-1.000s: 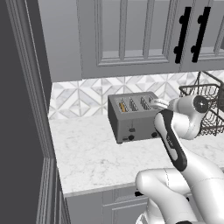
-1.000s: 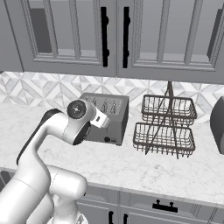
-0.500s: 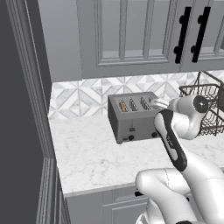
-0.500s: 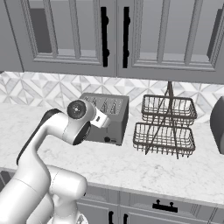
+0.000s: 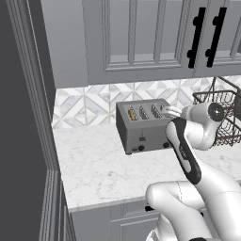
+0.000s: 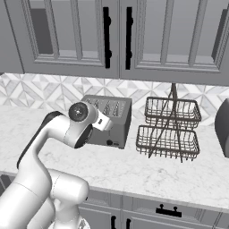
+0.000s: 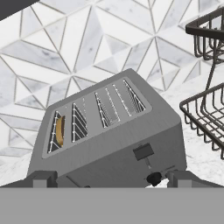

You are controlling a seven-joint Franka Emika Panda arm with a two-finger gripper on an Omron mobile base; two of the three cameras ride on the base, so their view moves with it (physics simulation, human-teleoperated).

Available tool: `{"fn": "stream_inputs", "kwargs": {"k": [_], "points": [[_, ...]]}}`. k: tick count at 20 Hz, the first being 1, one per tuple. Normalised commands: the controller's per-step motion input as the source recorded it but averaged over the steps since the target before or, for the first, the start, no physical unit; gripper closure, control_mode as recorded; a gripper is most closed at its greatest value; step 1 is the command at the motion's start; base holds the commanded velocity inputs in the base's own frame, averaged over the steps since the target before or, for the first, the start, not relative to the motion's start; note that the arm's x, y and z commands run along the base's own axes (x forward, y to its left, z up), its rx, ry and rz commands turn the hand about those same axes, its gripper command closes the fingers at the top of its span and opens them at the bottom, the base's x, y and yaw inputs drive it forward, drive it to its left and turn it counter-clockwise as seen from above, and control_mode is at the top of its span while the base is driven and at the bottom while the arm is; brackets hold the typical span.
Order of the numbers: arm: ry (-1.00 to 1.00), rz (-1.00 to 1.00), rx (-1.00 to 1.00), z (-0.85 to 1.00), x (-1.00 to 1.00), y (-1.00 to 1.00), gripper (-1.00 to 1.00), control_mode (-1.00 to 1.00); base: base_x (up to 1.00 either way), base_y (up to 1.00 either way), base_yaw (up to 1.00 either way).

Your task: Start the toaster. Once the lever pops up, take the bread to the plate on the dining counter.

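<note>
- The toaster (image 5: 143, 124) stands on the marble worktop (image 5: 103, 169), its back near the patterned tile wall (image 5: 89, 106); in the right base view it sits at (image 6: 109, 120), just left of a two-tier wire basket rack (image 6: 170, 129).
- The bread (image 7: 60, 130) sits down in the outermost slot at the toaster's left end in the hand view; the left base view shows the same tan slice at (image 5: 132, 114). The other three slots hold only wire guides.
- The lever (image 7: 143, 152) on the bread's side shows on the toaster's front face as a dark tab low in its slit, above a round dark knob (image 7: 153, 178).
- The gripper (image 7: 107, 178) hangs in front of the toaster's face, jaws spread wide, with one finger tip (image 7: 43, 178) at the left and the other at the right; nothing lies between them.
- In the left base view the hand is at the toaster's right front corner; contact cannot be judged.
- Grey cabinets (image 6: 116, 36) hang above the worktop.
</note>
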Motion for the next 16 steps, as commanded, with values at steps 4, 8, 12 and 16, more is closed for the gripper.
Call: {"fn": "stream_inputs", "kwargs": {"k": [4,8,12,16], "points": [[0.0,0.0,0.0,0.0,0.0,0.0,-1.0,-1.0,0.0,0.0,0.0],[0.0,0.0,0.0,0.0,0.0,0.0,-1.0,-1.0,0.0,0.0,0.0],[0.0,0.0,0.0,0.0,0.0,0.0,-1.0,-1.0,0.0,0.0,0.0],[0.0,0.0,0.0,0.0,0.0,0.0,-1.0,-1.0,0.0,0.0,0.0]]}}
